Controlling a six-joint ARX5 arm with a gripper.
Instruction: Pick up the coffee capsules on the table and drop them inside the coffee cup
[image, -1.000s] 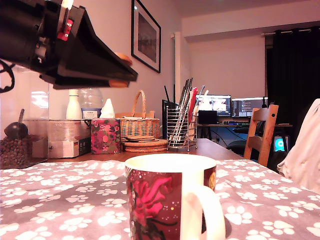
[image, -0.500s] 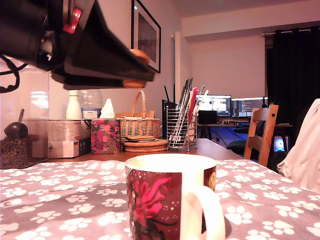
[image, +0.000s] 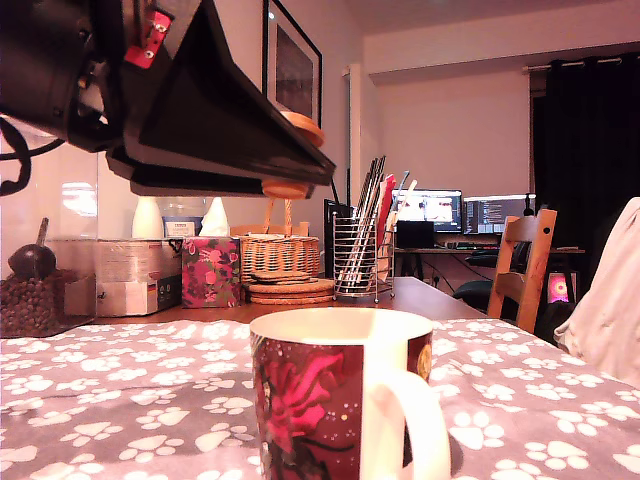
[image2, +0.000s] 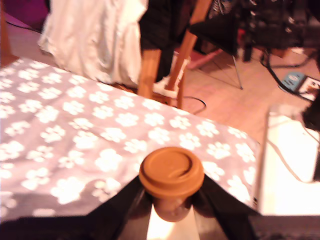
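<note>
gripper pinching the coffee capsule aloft, up left of the coffee cup in the exterior view | we judge: carry right until above the white mouth, then release low and centred

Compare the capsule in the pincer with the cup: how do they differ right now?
The capsule is tiny, plain copper-brown; the cup is far bigger, dark red with a pink rose. The capsule hangs clamped in the pincer above the table; the cup stands on it.
</note>
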